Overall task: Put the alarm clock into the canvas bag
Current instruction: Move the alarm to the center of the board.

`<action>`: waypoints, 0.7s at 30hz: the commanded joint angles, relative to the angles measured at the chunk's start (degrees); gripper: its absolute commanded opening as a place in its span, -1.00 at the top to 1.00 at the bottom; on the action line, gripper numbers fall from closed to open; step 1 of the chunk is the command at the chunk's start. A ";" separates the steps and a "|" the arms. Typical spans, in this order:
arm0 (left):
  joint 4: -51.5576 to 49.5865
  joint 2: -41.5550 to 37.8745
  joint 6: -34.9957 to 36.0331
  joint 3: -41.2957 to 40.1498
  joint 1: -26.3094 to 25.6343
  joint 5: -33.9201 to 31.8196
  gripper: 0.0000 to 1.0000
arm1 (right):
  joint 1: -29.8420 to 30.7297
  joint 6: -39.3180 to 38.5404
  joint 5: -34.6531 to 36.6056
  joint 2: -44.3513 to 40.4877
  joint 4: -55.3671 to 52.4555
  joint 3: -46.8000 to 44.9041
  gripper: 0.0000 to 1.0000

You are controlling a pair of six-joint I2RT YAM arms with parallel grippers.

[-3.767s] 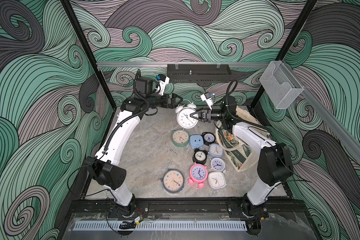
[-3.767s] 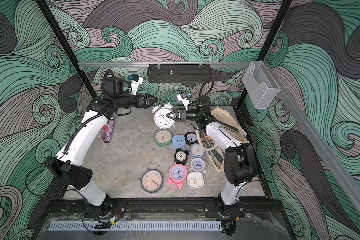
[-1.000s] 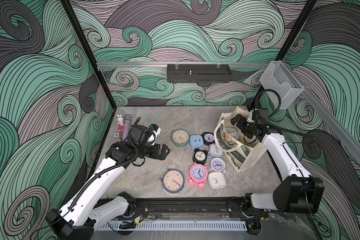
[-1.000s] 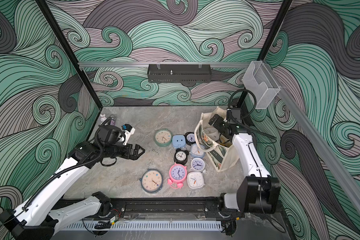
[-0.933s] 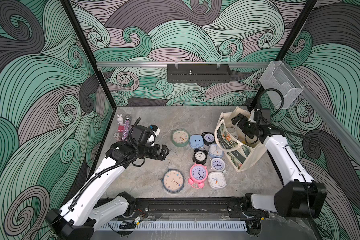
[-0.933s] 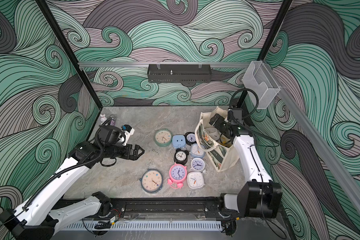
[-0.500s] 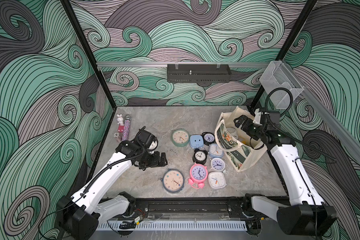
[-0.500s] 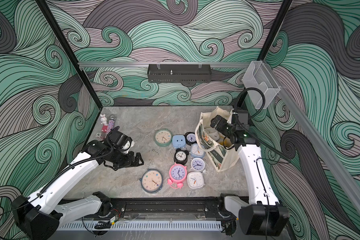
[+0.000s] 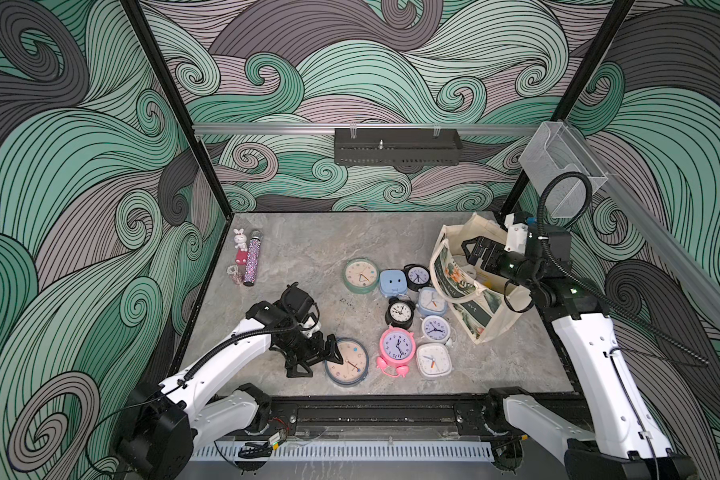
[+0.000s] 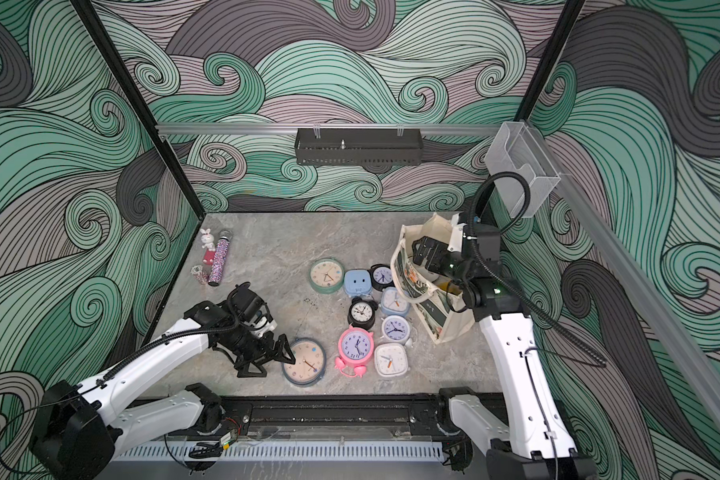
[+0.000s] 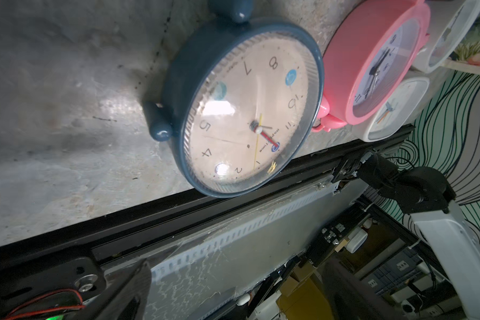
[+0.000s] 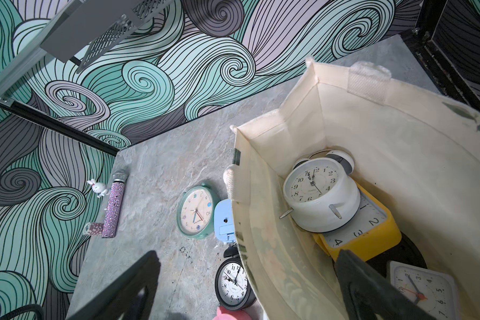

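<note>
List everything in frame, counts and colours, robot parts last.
table: 1, grey marble
canvas bag: 1, cream with leaf print, right side, open
clocks in bag: at least 3, white twin-bell, yellow, off-white square
clocks on table: 9, navy round, pink, white square, white round, blue face-up, blue face-down, black twin-bell, small black, mint round; left of bag
bunny figurine: 1, white, far left edge
glitter microphone: 1, purple, beside bunny
small cylinder: 1, pinkish, by microphone
black tray: 1, back rail
clear holder: 1, right rail
left gripper: open, empty, beside navy round
right gripper: open, empty, over bag mouth
</note>
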 commanded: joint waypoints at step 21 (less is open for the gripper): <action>33.66 18.56 -10.70 -2.17 -8.74 7.03 -0.97 | 9.70 -4.68 -6.30 0.19 -0.58 0.53 -0.99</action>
